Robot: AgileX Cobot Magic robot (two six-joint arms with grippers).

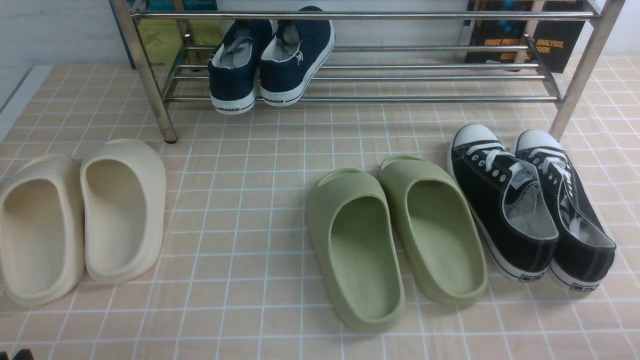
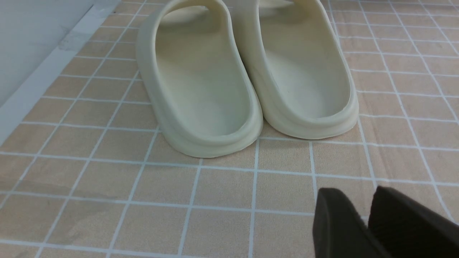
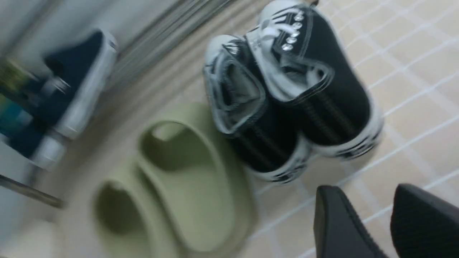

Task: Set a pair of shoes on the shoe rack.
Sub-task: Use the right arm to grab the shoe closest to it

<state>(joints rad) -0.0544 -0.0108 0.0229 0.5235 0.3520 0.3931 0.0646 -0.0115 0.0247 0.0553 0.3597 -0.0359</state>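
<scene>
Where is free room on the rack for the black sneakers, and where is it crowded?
Free: the shoe rack lower shelf, right of the navy sneakers; tiles between cream slides and green slides. Crowded: green slides beside black sneakers.

I count four pairs of footwear here: two black sneakers (image 1: 487,185), two navy sneakers (image 1: 295,55), two green slides (image 1: 360,240) and two cream slides (image 1: 122,210). That makes eight single shoes in total. There is one metal shoe rack (image 1: 400,98).
</scene>
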